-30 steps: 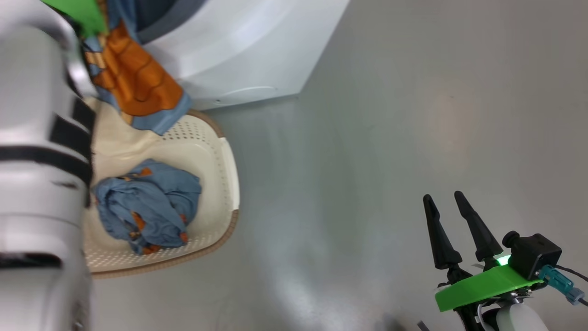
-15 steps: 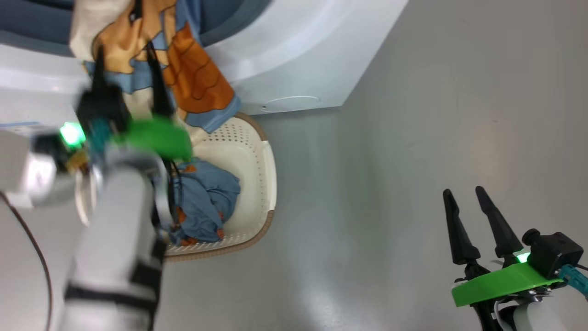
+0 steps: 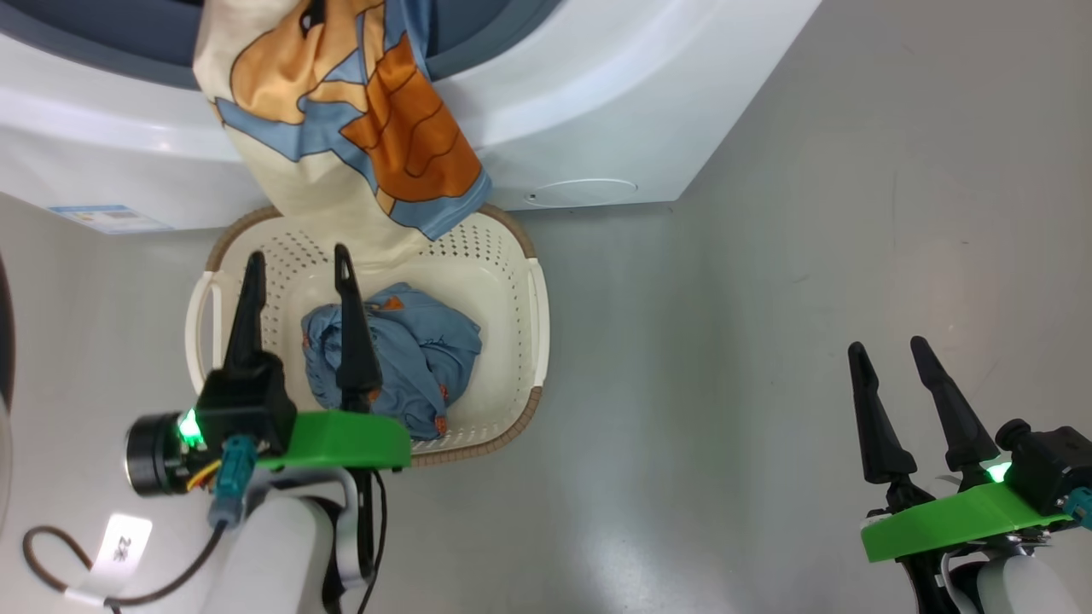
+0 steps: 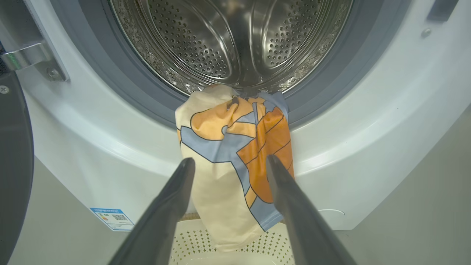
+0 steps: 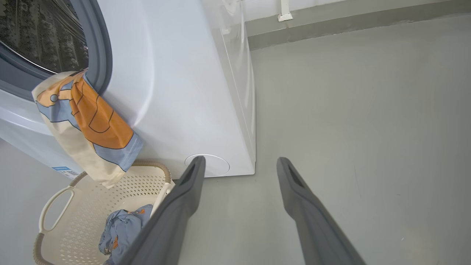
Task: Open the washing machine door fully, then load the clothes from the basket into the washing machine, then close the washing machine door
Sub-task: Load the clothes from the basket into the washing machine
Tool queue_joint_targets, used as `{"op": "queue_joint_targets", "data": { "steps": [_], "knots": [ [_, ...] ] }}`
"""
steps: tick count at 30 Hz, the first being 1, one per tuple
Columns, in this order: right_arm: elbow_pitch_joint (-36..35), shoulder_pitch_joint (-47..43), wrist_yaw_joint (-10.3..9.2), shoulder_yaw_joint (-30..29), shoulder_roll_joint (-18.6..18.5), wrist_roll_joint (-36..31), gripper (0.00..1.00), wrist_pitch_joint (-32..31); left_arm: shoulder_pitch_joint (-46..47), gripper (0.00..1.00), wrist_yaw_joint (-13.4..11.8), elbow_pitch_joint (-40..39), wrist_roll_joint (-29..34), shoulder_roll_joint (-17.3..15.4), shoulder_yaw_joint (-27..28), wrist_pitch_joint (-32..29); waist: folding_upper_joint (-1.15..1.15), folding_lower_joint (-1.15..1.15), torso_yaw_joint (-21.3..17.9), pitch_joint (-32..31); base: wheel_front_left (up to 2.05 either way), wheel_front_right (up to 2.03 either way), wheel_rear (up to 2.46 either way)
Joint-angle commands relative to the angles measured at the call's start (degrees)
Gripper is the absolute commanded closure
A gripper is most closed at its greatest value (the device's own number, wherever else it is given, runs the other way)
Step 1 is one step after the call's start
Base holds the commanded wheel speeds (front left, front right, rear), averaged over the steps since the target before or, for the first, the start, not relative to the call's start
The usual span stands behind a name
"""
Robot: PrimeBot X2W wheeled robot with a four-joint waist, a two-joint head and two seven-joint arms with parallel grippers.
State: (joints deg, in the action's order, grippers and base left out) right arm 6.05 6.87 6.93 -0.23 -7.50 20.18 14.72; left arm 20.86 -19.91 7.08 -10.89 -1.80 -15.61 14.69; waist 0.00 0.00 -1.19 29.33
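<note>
The washing machine (image 3: 597,102) stands open, its steel drum (image 4: 235,40) facing my left wrist camera. The washing machine door (image 4: 13,165) shows as a dark rim at the left edge. One of the clothes, a cream, orange and blue garment (image 3: 350,111), hangs from the drum's lip (image 4: 235,162) down the front into the basket (image 3: 508,324). A crumpled light blue garment (image 3: 426,350) lies in the basket. My left gripper (image 3: 299,275) hovers open above the basket, holding nothing. At the lower right my right gripper (image 3: 887,350) is open over bare floor.
The basket sits on the grey floor against the machine's front, below the drum. A blue label (image 3: 111,217) and a round flap (image 3: 580,192) mark the machine's lower front. A wall base (image 5: 331,25) runs behind the machine. Open floor (image 3: 768,341) stretches to the right.
The head camera has swung, shifting the whole picture. My left gripper has come back from the hanging garment to above the basket, still open. The garment stays draped over the lip.
</note>
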Motion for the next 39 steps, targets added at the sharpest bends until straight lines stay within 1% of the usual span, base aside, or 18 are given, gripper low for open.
{"op": "queue_joint_targets", "data": {
  "steps": [1,8,15,20,24,29,33,38,39],
  "knots": [
    [-1.4,-1.3,0.56,1.0,-0.7,-0.4,0.0,0.3,-1.5,0.0,-0.2,-2.2,0.5,-1.1,1.5,0.3,0.0,0.0,0.4,-0.2,0.0,0.0,0.0],
    [-2.2,-1.4,0.56,1.2,-1.2,-1.2,0.0,0.3,-5.5,0.0,-0.5,-4.3,0.6,-1.1,1.0,0.3,0.0,0.0,0.2,-0.6,0.0,0.0,0.0],
    [-2.8,-3.1,0.56,0.1,-0.2,-1.7,0.0,0.3,-11.3,0.0,-0.9,-5.8,0.6,-1.1,1.9,0.3,0.0,0.0,-0.1,-2.7,0.0,0.0,0.0],
    [-3.1,-4.6,0.56,-0.2,0.3,-2.0,0.0,0.3,-15.2,0.0,-0.2,-6.9,-0.2,-1.1,3.0,0.3,0.0,0.0,-0.3,-3.9,0.0,0.0,0.0],
    [-3.3,-5.2,0.56,-0.1,0.6,-2.2,0.0,0.3,-17.0,0.0,0.5,-6.2,0.6,-1.3,3.4,0.3,0.0,0.0,-0.6,-4.4,0.0,0.0,0.0],
    [-3.5,-5.9,0.56,-0.4,0.5,-2.2,0.0,0.3,-17.7,0.0,0.6,-6.5,0.4,-1.3,4.0,0.3,0.0,0.0,-1.0,-4.2,0.0,0.0,0.0],
    [-3.6,-6.0,0.56,-0.3,0.5,-2.3,0.0,0.3,-16.7,0.0,1.9,-5.7,-2.7,-1.2,4.5,0.3,0.0,0.0,-1.1,-3.7,0.0,0.0,0.0],
    [-3.9,-5.6,0.56,0.2,0.4,-2.2,0.0,0.3,-13.9,0.0,2.5,-3.4,-3.6,-1.1,5.1,0.3,0.0,0.0,-1.2,-2.7,0.0,0.0,0.0],
    [-3.9,-5.5,0.56,0.4,0.3,-2.2,0.0,0.3,-12.8,0.0,3.0,-2.7,-3.8,-1.1,5.4,0.3,0.0,0.0,-1.3,-2.4,0.0,0.0,0.0]
  ]
}}
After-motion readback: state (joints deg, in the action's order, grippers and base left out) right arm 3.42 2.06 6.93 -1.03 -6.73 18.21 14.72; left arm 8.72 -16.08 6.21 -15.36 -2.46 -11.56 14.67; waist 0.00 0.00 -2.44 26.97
